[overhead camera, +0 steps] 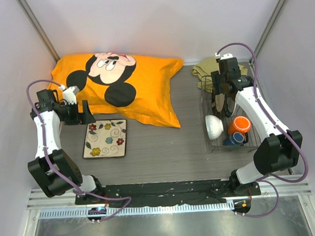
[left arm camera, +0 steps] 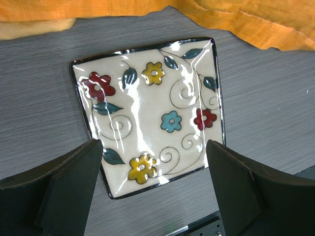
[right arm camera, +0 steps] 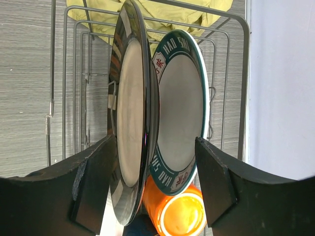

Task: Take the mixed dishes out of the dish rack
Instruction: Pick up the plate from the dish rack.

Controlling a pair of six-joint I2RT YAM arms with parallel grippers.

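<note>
We list, nearest first: the dish rack (overhead camera: 205, 103), at the right of the surface (overhead camera: 164, 144), holds a small dark-blue cup (overhead camera: 233, 140), orange mug (overhead camera: 240, 125) and white bowl (overhead camera: 214, 126). Behind them stand, upright, a round brown plate (right arm camera: 129, 113) and a white plate with dark patterned rim (right arm camera: 179, 103), with the right claw (right arm camera: 155, 140) parted astride both. At left, the square floral plate (overhead camera: 105, 138) lies flat on the surface outside the rack, the left claw (left arm camera: 153, 143) wide above it. Farthest, an orange pillow (overhead camera: 146, 92)

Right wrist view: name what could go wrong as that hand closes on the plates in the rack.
1. In this view the right hand's open fingers frame both the brown dark-rimmed plate and the white plate with dark patterned rim. The plates stand on edge and seem to touch, so closing could pinch both or tip one.
2. The orange mug lies close beside them in the dish rack; a swinging plate could knock it.
</note>
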